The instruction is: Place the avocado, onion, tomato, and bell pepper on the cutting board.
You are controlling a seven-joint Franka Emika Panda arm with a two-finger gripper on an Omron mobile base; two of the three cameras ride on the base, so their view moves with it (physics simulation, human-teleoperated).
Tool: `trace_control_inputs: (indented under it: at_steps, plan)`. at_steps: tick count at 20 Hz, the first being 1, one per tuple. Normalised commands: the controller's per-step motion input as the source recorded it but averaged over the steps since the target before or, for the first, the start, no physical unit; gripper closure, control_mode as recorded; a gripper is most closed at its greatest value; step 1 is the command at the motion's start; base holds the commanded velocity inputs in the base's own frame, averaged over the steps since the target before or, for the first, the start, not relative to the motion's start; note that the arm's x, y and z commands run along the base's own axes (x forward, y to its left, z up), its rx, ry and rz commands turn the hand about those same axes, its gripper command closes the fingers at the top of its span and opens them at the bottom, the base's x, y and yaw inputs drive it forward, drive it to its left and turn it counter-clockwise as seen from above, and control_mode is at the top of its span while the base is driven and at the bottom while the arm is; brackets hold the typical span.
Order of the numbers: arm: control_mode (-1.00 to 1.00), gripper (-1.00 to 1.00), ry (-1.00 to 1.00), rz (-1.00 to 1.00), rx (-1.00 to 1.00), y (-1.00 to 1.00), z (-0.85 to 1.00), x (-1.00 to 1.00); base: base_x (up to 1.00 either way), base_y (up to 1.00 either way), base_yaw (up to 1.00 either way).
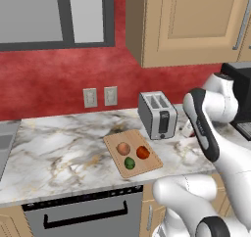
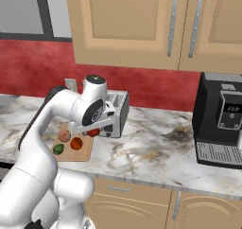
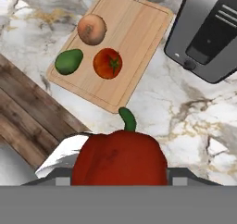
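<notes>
Because three pieces already sit on the cutting board (image 3: 134, 38), the fingers (image 2: 94, 131) pinch the bell pepper (image 3: 119, 158) aloft above the table (image 3: 185, 121), right of the board beside the toaster (image 3: 208, 33). Its green stem points toward the board, its long axis along the fingers' reach.

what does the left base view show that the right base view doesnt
Left base view: two wall outlets side by side and the toaster's black lever front. Right base view: a black coffee machine cut off by the right edge and the deep-red bell pepper in the gripper. Both: the light-brown wooden cutting board carrying the tan onion, orange-red tomato and green avocado, beside the silver toaster.
</notes>
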Motion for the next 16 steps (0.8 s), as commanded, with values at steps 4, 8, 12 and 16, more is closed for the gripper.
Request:
trace_control_inputs:
  at_steps: [4, 8, 12, 16]
  plan:
    - [-1.00, 1.00, -0.04, -0.01, 0.00, 0.98, 0.12, 0.00, 0.00, 0.00, 0.00]
    - [-1.00, 1.00, -0.06, -0.04, 0.00, 0.92, 0.00, 0.10, 0.00, 0.00, 0.00]
    - [-1.00, 1.00, -0.01, -0.06, 0.00, 0.77, 0.00, 0.24, 0.00, 0.00, 0.00]
    - [-1.00, 1.00, 0.00, -0.08, -0.02, 0.40, 0.01, 0.35, 0.00, 0.00, 0.00]
